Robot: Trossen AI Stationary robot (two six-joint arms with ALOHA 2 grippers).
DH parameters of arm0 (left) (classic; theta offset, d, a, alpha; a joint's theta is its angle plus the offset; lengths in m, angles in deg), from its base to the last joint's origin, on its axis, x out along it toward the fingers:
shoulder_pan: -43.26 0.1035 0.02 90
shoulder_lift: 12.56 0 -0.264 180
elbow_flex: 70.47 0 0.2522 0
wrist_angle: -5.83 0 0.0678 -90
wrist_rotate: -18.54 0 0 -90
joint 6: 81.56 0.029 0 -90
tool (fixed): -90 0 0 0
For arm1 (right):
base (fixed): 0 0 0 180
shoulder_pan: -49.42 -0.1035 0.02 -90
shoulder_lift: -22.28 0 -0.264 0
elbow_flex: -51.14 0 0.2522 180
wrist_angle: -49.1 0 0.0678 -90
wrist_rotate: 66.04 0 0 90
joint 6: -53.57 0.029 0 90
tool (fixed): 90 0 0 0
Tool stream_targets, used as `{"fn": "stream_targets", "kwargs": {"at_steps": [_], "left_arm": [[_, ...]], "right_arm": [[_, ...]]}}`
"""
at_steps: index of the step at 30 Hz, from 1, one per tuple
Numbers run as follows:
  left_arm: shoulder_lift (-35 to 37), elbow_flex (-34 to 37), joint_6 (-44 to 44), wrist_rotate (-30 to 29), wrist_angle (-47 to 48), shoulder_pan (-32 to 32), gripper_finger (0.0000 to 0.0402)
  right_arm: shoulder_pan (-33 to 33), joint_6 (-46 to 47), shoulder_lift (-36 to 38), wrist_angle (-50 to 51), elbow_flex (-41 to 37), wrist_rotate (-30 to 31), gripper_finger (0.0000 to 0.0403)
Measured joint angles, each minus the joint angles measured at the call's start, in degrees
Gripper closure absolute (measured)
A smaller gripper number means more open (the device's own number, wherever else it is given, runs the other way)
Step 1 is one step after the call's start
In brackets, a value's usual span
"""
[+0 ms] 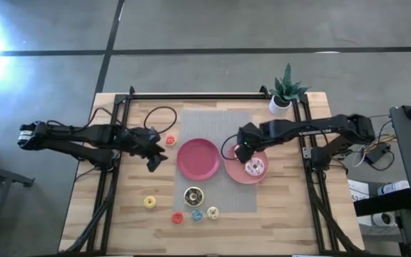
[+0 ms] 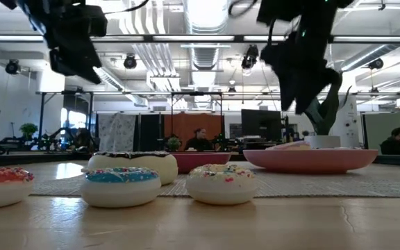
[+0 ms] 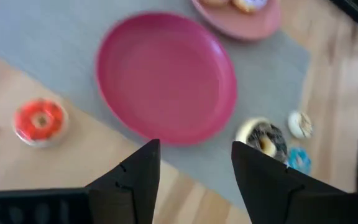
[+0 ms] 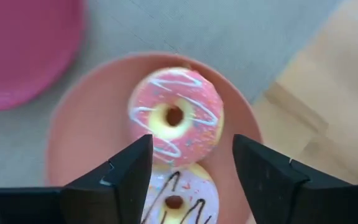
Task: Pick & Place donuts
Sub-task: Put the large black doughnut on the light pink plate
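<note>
My right gripper is open and hangs above the salmon plate. On that plate rest a pink donut with white drizzle and a pale donut with dark drizzle. My left gripper is open in the air left of the magenta plate, near a red-orange donut on the wood. The chocolate donut lies on the mat. Yellow, red, blue and cream donuts lie near the table's near edge.
A grey mat lies under both plates. A potted plant stands at the far right corner. Black frame rails run along both table sides, and a cable loops above the wood by the left arm.
</note>
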Motion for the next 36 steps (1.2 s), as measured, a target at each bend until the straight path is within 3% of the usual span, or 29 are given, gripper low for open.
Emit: {"fn": "stream_targets", "kwargs": {"at_steps": [3,7,12,16,20,24,30,36], "left_arm": [[0.54,2.27,-1.61,1.44,-2.13,-1.19,0.0229],[0.66,4.44,-2.29,1.54,-7.70,-2.42,0.0229],[0.79,4.43,-2.68,5.28,-14.84,-2.56,0.0229],[1.03,1.95,-2.07,5.82,-16.14,-2.57,0.0229],[-0.70,2.06,-11.04,5.80,-15.93,-3.22,0.0229],[-7.06,2.11,-23.13,5.78,-16.59,-5.17,0.0229],[-22.08,0.86,-35.76,5.46,-22.55,-10.72,0.0229],[-33.85,-6.22,-36.17,4.32,-20.37,-14.99,0.0230]], "right_arm": [[-5.87,1.28,3.33,-2.43,0.24,5.20,0.0188],[-11.60,7.43,8.45,-7.95,-1.07,7.38,0.0189],[-14.05,9.25,15.22,-13.76,-3.32,9.62,0.0189],[-15.10,6.33,22.13,-11.69,-6.79,11.63,0.0189],[-15.80,3.57,26.95,-10.34,-11.95,9.06,0.0189],[-15.84,-0.57,30.03,-10.42,-16.19,3.71,0.0188],[-15.80,-6.12,33.50,-10.43,-18.45,2.58,0.0188],[-15.79,-9.04,36.12,-10.53,-18.45,3.37,0.0188]]}}
